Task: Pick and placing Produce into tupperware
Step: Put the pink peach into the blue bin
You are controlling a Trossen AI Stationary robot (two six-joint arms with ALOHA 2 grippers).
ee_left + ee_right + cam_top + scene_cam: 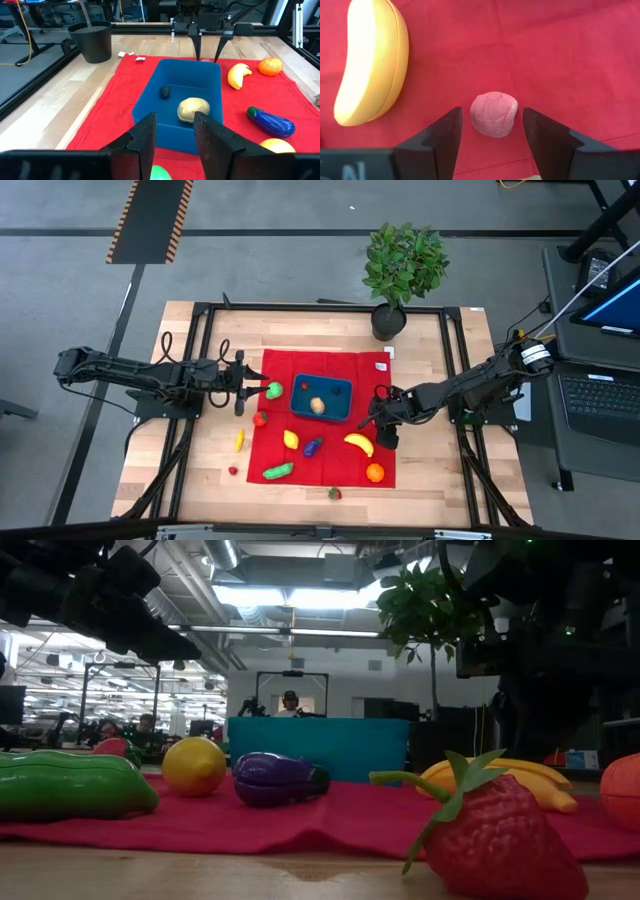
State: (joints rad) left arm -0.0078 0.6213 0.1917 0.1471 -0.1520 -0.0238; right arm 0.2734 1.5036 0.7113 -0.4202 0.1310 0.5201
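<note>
The tupperware (322, 399) sat on the red cloth (324, 460) near the middle of the tabletop (205, 465), already holding a pale potato (317, 405) and a small dark berry (304, 387). Around it the rest of the produce lay scattered: a lemon (291, 439), a purple eggplant (313, 446), a banana (359, 443), an orange (374, 472) and a green cucumber (278, 471) on the cloth in front of the container, a small red piece (259, 419) at the cloth's left edge, and on the bare wood a small yellow piece (239, 440), a tiny red one (233, 471) and a strawberry (334, 493). A small pink-red fruit (493, 113) lay on the cloth beside the banana, directly between the fingers of my right gripper (491, 131), which stood wide on either side of it without touching it; that gripper (383, 418) hung low at the right end of the container. My left gripper (174, 136) waited at the cloth's left edge, pointed toward the container, its fingers parted with a gap between them, and a green fruit (273, 390) lay just in front of it. A potted plant (399, 275) stood at the far edge of the tabletop.
</note>
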